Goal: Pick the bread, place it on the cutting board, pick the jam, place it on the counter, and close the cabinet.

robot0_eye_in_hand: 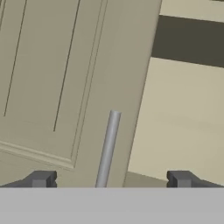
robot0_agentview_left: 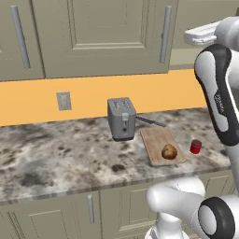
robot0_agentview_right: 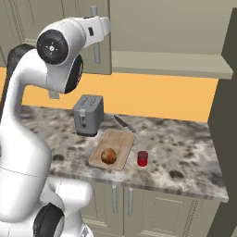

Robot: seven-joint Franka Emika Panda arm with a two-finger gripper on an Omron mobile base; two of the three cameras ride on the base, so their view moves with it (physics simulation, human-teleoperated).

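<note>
Status: bread sits on the cutting board, near end, so that step looks done. Jam stands upright on the desk, just right of the board, apart from it, so that one looks done too. Left: nothing, the cabinet is closed.

Hand is up at the cabinet, wide open, holding nothing. Both dark fingertips straddle the door's bar handle, not touching it as far as I can tell. The door stands shut in the hand view; a pale shelf and a dark gap show to the right of its edge, in the open section beside it (in the right base view the door sits in line with the cabinet front).

Materials/shapes:
- bread: small rounded brown lump, glossy
- board: flat rectangular light wood, visible grain
- jam: short red cylinder, darker top
- desk: mottled grey-brown-white marble pattern, thick edge
- cabinet: olive-grey, panelled, long grey cylindrical handles
- toaster: boxy grey metal, left of the board, at its far end
- knife: dark, lying beyond the board near the orange wall

Judgement: last step done, no more push needed on the door face or handle.
</note>
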